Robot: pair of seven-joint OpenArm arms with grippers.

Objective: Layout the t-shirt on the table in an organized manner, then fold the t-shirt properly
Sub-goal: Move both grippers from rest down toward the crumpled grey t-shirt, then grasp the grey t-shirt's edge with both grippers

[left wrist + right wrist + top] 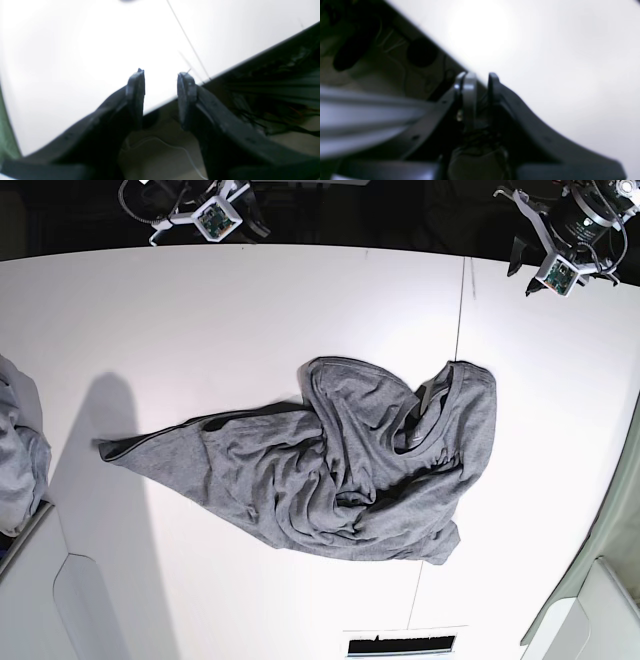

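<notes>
The grey t-shirt (340,470) lies crumpled in the middle of the white table (200,330), with one part stretched out to the left and the collar towards the right. Both arms are drawn back at the table's far edge, well away from the shirt. The left arm (560,240) is at the far right corner and the right arm (205,218) at the far left. My left gripper (161,77) is open over the table's edge with nothing between its fingers. My right gripper (481,80) shows only a narrow gap and holds nothing.
A thin dark seam (460,310) crosses the table under the right part of the shirt. A paler grey-blue cloth heap (15,450) lies at the left edge. Pale bins stand at the near left (90,610) and near right (600,610) corners. Cables (275,100) hang behind the table's far edge.
</notes>
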